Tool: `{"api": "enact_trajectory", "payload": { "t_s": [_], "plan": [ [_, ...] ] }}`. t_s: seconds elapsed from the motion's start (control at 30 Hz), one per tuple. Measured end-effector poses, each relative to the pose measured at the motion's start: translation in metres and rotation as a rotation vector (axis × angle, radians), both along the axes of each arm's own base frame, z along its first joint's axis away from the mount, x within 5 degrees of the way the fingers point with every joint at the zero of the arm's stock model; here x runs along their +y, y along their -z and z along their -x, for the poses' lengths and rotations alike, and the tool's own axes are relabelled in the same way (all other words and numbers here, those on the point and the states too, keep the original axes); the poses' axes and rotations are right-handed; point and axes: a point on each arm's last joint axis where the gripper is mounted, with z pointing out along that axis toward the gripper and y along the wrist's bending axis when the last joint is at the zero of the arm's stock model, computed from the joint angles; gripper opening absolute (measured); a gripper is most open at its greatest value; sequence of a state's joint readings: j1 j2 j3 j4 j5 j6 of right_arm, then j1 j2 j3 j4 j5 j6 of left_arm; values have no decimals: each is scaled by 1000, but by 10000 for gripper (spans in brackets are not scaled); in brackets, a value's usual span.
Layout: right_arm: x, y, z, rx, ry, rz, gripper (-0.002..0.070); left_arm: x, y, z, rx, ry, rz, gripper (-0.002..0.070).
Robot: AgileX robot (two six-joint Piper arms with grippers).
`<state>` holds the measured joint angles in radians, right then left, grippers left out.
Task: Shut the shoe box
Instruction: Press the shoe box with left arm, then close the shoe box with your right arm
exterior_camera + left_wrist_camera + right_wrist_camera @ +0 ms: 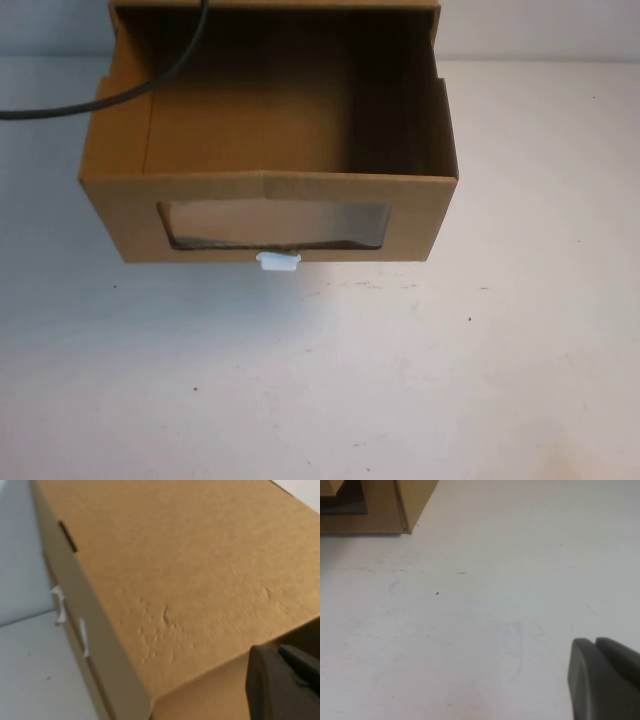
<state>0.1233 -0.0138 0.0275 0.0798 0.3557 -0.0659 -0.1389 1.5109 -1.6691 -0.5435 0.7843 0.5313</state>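
Note:
The shoe box is brown cardboard and stands at the far middle of the table in the high view. Its drawer is pulled out toward me and looks empty inside. The front has a wide clear window with a small white pull tab under it. Neither gripper shows in the high view. My left gripper is shut and empty, close over a broad cardboard face with two white tabs on its side. My right gripper is shut and empty above bare table, away from a box corner.
A black cable runs across the box's far left corner. The white table stretches in front of the box and to both sides, with small dark specks.

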Motion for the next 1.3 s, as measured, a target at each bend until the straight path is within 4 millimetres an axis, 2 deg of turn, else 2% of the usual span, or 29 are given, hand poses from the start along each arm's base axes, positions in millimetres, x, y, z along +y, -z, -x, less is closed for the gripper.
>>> {"api": "enact_trajectory", "payload": {
  "t_s": [0.17, 0.3, 0.6, 0.7, 0.87, 1.0, 1.1, 1.2, 1.3],
  "plan": [
    [0, 0, 0, 0, 0, 0, -11, -10, 14, -35, 56, 67, -10, -2],
    [0, 0, 0, 0, 0, 0, -11, -13, 28, -54, 69, 89, -29, -2],
    [1, -4, -1, -37, 2, -32, -11, -18, 54, -76, 115, 106, -32, -2],
    [2, -11, -2, -103, 8, -136, -11, -18, 54, -78, 108, 101, -26, -2],
    [2, -24, -3, -198, 43, -437, -11, -18, 54, -79, 105, 98, -25, -2],
    [0, -30, -3, -231, 71, -595, -11, -18, 55, -79, 105, 98, -23, -2],
    [7, -45, 1, -162, 3, -619, -11, -18, 55, -80, 104, 98, -21, -2],
    [18, -79, 4, -45, -92, -573, -11, -18, 55, -80, 105, 98, -21, -2],
    [29, -109, -4, 165, -189, -444, -11, -18, 55, -80, 105, 97, -21, -2]
  ]
}}
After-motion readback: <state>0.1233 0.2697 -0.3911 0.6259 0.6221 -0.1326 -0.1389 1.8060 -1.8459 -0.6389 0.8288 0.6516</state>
